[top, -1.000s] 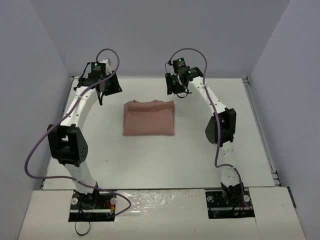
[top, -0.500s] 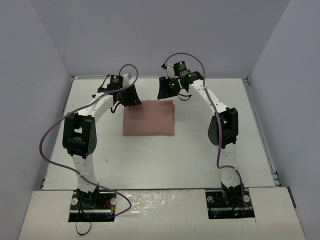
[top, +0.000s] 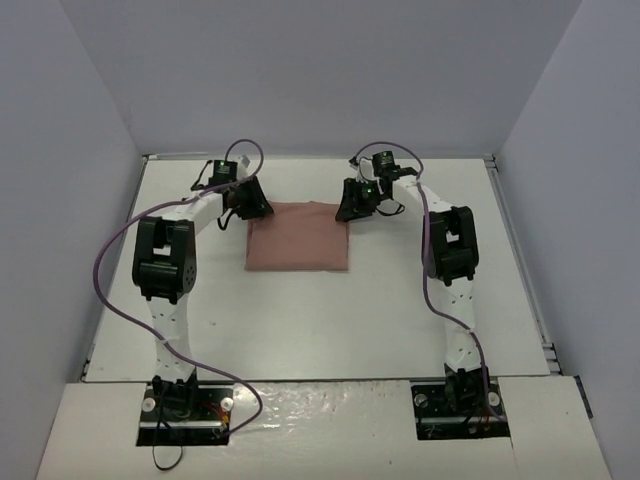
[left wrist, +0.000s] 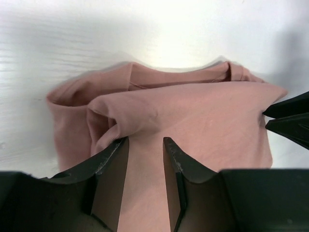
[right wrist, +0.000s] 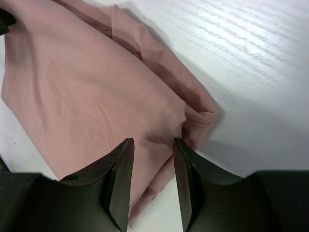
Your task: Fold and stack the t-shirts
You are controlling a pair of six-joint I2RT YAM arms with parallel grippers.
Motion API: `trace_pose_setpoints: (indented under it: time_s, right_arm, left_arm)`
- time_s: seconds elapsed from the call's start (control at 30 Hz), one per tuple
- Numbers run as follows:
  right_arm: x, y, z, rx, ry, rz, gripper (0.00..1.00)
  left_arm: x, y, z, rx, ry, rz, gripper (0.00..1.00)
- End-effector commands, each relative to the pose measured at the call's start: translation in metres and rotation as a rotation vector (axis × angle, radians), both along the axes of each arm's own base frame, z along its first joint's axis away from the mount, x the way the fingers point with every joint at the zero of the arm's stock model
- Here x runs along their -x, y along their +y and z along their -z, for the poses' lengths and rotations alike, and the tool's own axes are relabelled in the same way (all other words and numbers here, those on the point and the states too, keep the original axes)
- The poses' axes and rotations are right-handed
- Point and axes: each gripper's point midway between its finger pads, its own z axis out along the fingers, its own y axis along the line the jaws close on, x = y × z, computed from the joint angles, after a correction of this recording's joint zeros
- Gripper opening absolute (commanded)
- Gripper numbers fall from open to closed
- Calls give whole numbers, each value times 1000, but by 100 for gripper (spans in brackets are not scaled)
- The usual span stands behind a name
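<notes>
The t-shirt point(top: 297, 235) lies on the white table as a dusty-pink folded rectangle, plain side up. My left gripper point(top: 255, 207) is low over its far left corner. In the left wrist view the jaws point(left wrist: 145, 141) stand apart above flat cloth point(left wrist: 193, 116), the left fingertip point(left wrist: 118, 147) against a rolled fold. My right gripper point(top: 347, 210) is at the far right corner. In its own view it is open point(right wrist: 152, 141) over the shirt point(right wrist: 87, 82), straddling the layered edge, nothing pinched.
The white table point(top: 300, 320) is walled in by grey panels at the back and both sides. Purple cables loop over both arms. The right gripper's fingertips point(left wrist: 289, 121) show at the right edge of the left wrist view.
Both grippers have come down onto the shirt's far corners. Their jaws kept the same gap. The shirt has stayed in place.
</notes>
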Motion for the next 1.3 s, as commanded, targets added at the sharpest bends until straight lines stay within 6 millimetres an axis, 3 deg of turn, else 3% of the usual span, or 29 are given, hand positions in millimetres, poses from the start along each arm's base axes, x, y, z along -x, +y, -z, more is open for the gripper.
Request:
trace_pose_setpoints:
  time_s: [0.0,0.07,0.17,0.3,0.47,0.5,0.57,0.63,0.73,0.83,0.93,1.07,1.13,1.2,1.27]
  right_arm:
    - [-19,1,-103,-87,-233,-16,37]
    - [-16,4,-127,-130,-254,-26,37]
    - [-3,17,-152,-199,-253,-65,38]
    - [22,40,-149,-240,-207,-139,38]
    - [53,44,-96,-200,-135,-202,37]
    - [52,44,-94,-202,-146,-204,37]
    - [66,36,-58,-191,-73,-183,36]
    - [70,28,-38,-154,-56,-160,36]
    - [77,15,-15,-111,-34,-141,36]
    - [78,9,-10,-94,-28,-128,35]
    - [69,5,-34,-63,-89,-85,36]
    - [60,-8,-110,-27,-270,-2,36]
    - [59,-25,-159,7,-389,80,38]
    - [61,-39,-191,31,-460,151,40]
    - [68,-58,-232,54,-557,242,47]
  left_arm:
    - [-13,10,-130,73,-275,-36,32]
    - [-7,8,-156,91,-333,-20,32]
    - [7,-1,-170,143,-351,25,33]
    - [25,-11,-135,201,-250,61,33]
    - [58,-11,-77,228,-106,54,33]
    - [61,-10,-69,217,-89,47,33]
    - [69,-2,-43,166,-34,23,33]
    - [76,6,-24,123,11,2,33]
    - [82,12,-5,88,45,-18,33]
    - [81,16,-7,71,37,-20,33]
    - [81,19,-28,41,15,1,33]
    - [86,31,-86,-34,-87,5,33]
    - [96,46,-126,-117,-158,-8,33]
    - [100,64,-159,-219,-227,-30,38]
    - [122,87,-207,-319,-308,-76,44]
